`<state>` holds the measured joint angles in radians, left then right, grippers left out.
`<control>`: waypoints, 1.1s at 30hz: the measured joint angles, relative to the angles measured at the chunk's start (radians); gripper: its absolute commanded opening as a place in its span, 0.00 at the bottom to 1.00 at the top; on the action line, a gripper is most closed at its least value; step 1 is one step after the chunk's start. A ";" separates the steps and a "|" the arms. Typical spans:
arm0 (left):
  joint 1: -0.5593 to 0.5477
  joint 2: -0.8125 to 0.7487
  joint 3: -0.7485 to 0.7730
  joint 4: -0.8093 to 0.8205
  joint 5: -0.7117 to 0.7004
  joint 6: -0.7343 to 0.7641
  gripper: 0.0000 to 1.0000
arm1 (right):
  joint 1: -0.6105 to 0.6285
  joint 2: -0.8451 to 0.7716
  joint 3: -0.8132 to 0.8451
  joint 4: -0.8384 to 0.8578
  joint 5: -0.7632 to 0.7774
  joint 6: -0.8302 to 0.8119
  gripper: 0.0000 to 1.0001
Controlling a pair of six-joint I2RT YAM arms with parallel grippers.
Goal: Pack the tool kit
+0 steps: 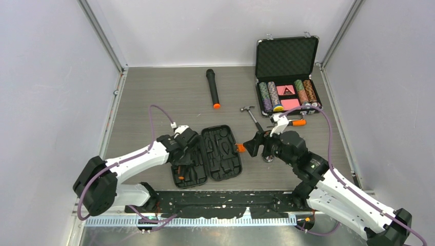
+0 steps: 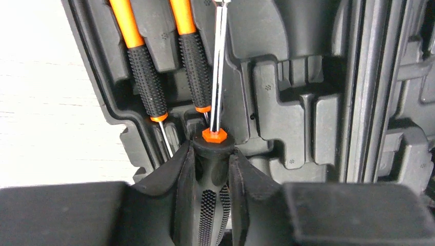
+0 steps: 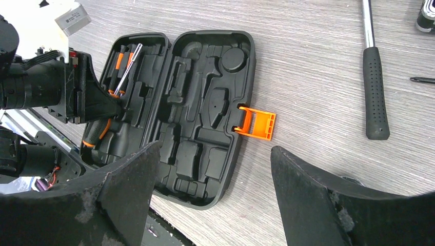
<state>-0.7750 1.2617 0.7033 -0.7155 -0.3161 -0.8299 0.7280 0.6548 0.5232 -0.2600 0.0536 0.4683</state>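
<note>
The tool kit (image 1: 221,154) lies open and flat near the table's front; its orange latch (image 1: 239,148) points right. My left gripper (image 2: 211,151) hovers over the kit's left half, shut on a black-handled screwdriver (image 2: 214,136) whose steel shaft (image 2: 219,66) points away from me. Two orange-black screwdrivers (image 2: 139,61) lie in slots just left of it. My right gripper (image 3: 215,148) stands open above the kit's right edge (image 3: 241,154) with nothing between its fingers. The hammer (image 1: 251,115) lies on the table right of the kit. An orange-handled screwdriver lies beyond my right wrist.
A black microphone with an orange end (image 1: 213,88) lies at the back centre. An open metal-edged case of poker chips (image 1: 287,77) stands at the back right. Grey walls close the table on the left, right and back.
</note>
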 measured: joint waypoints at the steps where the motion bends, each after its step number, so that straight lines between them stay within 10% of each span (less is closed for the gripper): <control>1: 0.000 0.002 0.002 -0.006 0.005 0.002 0.14 | 0.000 -0.007 0.000 -0.001 0.001 0.000 0.84; 18: -0.004 -0.166 -0.006 -0.044 0.151 -0.206 0.04 | 0.000 -0.069 -0.015 -0.009 0.013 -0.014 0.84; 33: -0.060 -0.112 -0.079 0.060 0.175 -0.368 0.20 | 0.000 -0.094 -0.032 -0.014 0.015 -0.015 0.84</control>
<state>-0.8349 1.1500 0.6243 -0.6556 -0.1413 -1.1976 0.7280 0.5610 0.4911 -0.2737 0.0689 0.4534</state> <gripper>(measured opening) 0.166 0.840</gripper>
